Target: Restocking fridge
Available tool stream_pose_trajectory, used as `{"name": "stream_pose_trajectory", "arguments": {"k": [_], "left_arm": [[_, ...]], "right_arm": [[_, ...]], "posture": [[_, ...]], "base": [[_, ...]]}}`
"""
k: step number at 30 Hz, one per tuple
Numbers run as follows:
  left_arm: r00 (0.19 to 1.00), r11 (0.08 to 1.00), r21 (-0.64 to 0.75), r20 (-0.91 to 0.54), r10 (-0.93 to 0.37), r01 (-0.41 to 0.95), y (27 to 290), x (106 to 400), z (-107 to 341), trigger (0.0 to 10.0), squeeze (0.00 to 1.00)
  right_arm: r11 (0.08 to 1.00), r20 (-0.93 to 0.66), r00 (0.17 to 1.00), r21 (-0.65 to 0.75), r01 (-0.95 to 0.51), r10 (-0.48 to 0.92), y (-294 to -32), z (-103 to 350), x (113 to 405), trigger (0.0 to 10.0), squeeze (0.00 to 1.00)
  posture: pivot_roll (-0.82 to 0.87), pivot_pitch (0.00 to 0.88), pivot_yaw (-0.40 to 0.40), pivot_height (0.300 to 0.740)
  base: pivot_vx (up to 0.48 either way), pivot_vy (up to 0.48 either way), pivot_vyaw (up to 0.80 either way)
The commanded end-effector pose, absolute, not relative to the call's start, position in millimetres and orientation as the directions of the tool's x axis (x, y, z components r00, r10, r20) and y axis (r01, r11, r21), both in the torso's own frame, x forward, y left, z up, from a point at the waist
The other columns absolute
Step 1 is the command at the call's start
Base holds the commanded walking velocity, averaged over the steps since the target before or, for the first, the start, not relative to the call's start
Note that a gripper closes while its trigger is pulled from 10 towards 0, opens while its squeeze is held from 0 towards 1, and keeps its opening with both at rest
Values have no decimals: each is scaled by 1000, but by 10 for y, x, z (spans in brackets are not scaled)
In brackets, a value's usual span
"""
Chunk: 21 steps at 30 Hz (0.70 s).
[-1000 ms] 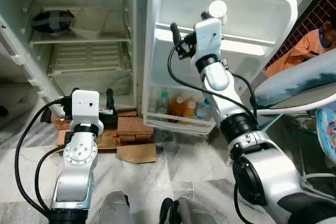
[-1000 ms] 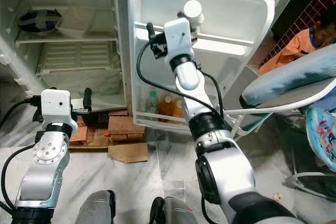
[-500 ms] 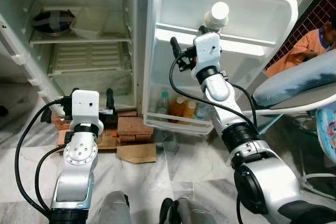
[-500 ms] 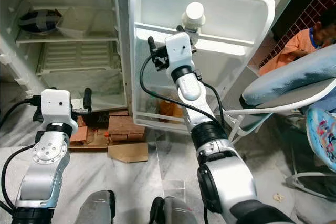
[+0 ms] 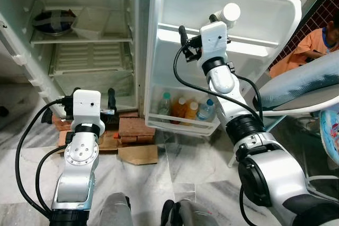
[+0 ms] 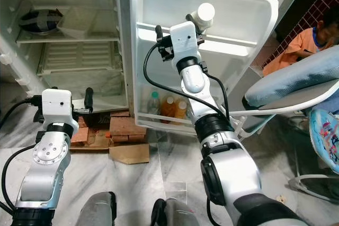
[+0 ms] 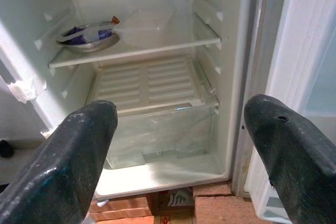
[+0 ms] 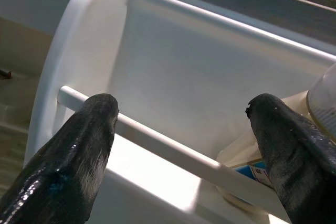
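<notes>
White single-door fridge, door swung fully open. White-capped pale plastic bottle leans to the right on the door's upper shelf, behind the white rail, blue label low on its body. Four bottles upright in a row in the door's bottom shelf: clear green-capped bottle, two orange-liquid bottles side by side, clear blue-capped bottle at the far end. Inside the fridge, a metal bowl on the upper shelf; clear crisper drawer below.

Bricks + flattened cardboard on marble floor, near centre. Far right: person in orange shirt; padded chair w/ blue-grey cover.
</notes>
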<state>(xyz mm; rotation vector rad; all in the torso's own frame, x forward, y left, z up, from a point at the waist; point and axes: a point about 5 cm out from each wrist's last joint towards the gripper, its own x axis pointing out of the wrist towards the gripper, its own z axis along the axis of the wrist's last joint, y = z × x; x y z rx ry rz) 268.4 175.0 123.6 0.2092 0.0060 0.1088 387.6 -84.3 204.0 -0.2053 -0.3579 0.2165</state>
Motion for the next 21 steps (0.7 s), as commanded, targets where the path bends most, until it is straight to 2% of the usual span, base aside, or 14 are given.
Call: {"name": "stream_pose_trajectory", "arguments": {"k": [1,8,13,16,21], "left_arm": [[994,971,215,6,108,-107,1741,2677,1233,10000,0],[995,971,214,9,104,-104,1726,2688,1236,10000,0],[994,971,214,8,111,-110,1743,2678,1231,10000,0],[994,971,214,4,108,-106,1737,2669,1218,10000,0],[995,972,214,4,100,-98,1724,2683,1222,10000,0]], "right_arm": [[963,346,911,-221,-156,227,-851,2127,3910,10000,0],[963,372,899,-221,-157,232,-870,2230,3936,10000,0],[952,310,911,-225,-209,273,-894,2055,3893,10000,0],[956,242,944,-242,-164,223,-1026,1860,3867,10000,0],[966,252,954,-236,-102,162,-1112,1853,3873,10000,0]], "posture": [[241,113,-147,740],[240,110,-150,740],[239,111,-154,740],[233,112,-150,740],[231,109,-143,740]], "base": [[0,0,0],[0,0,0],[0,0,0],[0,0,0],[0,0,0]]}}
